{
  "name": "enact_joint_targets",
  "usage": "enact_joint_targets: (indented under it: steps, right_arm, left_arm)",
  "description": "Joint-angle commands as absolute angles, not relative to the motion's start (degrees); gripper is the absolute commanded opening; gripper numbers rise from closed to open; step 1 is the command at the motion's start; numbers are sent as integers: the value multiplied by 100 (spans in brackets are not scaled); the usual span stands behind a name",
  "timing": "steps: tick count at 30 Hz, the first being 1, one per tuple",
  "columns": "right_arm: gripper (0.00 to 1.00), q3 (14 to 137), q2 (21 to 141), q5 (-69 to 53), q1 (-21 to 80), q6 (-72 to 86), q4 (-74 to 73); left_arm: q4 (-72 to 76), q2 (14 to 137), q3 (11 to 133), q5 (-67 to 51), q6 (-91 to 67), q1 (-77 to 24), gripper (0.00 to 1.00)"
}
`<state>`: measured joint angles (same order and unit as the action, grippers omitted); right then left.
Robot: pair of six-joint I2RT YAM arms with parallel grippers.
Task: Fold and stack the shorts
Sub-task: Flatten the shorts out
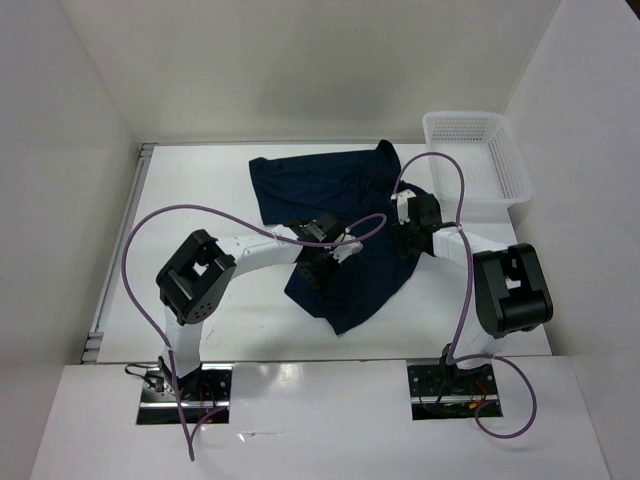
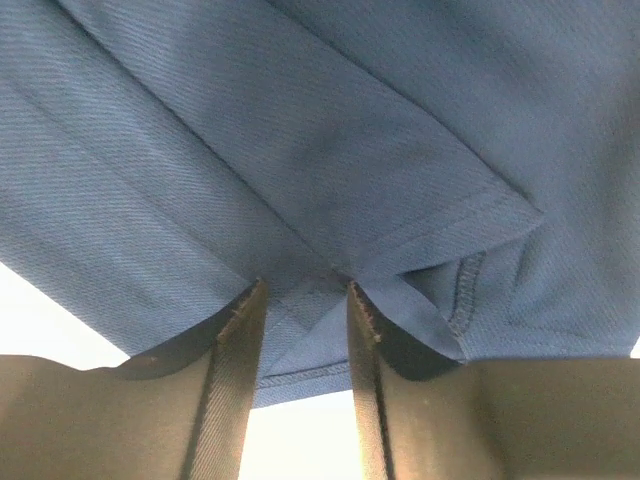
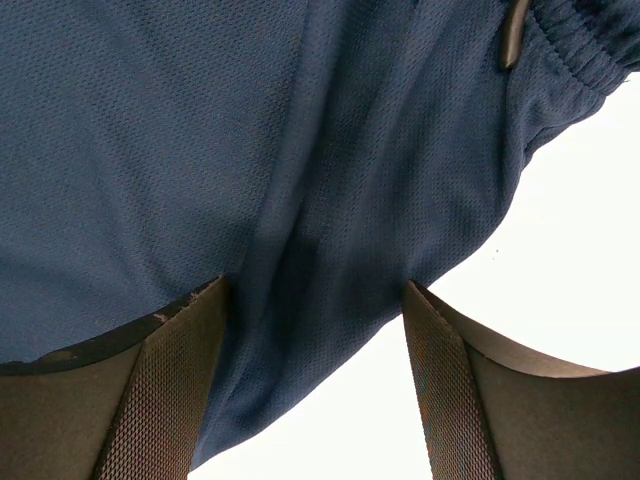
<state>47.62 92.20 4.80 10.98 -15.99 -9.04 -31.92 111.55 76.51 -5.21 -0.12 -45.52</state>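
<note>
White walled table, navy shorts across it, left gripper and right gripper both open-jawed.

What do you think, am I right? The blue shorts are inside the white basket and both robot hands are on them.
Not inside. The top view shows the shorts on the table, apart from the basket. The left gripper and right gripper are on them, as you said.

Shorts: dark navy soft fabric, rumpled, lying flat as I see it.
Place: bench middle, running 12 to 6 o'clock.
</note>
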Motion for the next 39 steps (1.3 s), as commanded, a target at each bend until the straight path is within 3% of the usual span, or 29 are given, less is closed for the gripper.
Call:
enact_joint_targets:
  steps: [1,16,24,39]
  right_arm:
    - [75,4649,8992,483,1063,-1652,-862]
    - [75,4544,8711,431,1063,-1767,-809]
    - [75,4316,8534,272,1063,-1872,-861]
    - [75,4210,8368,114,1063,-1978,-914]
  left_arm:
    - [-3436,11250,7883,-870,0,-4631,47]
    - [-2769,11205,7506,562,0,-4939,50]
    - [-2522,11197,7506,1176,0,-4939,41]
    - [-2821,11030,7664,1257,0,-4939,46]
